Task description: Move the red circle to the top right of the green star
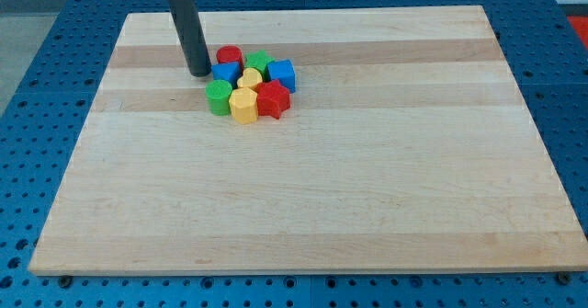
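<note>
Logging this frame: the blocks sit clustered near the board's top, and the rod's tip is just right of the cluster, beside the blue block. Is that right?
Not quite. The camera view shows my tip at the view's left of the cluster, close to the red circle and the left blue block. The rest holds: the blocks are clustered near the wooden board's top.

Red circle (pixel 229 55) left of (touching) green star (pixel 258 62)

Dark rod enters from the view's top edge, left of centre, near upright with a slight lean. White fitting visible at its upper end. My tip (pixel 199 73) is down at the table surface, upper left area.
</note>
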{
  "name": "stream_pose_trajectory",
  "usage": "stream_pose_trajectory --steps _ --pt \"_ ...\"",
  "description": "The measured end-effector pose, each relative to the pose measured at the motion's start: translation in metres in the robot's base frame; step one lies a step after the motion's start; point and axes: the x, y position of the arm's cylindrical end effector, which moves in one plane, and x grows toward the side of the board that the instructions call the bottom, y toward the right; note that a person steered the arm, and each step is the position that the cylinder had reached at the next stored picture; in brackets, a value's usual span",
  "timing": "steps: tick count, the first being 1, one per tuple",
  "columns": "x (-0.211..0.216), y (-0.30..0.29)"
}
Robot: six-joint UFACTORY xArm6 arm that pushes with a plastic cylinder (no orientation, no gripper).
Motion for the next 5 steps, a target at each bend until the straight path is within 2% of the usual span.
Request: stream_pose_trajectory --steps 2,3,5 --pt "-0.018 0.089" --pt "-0.028 0.103" --pt "-0.032 -0.011"
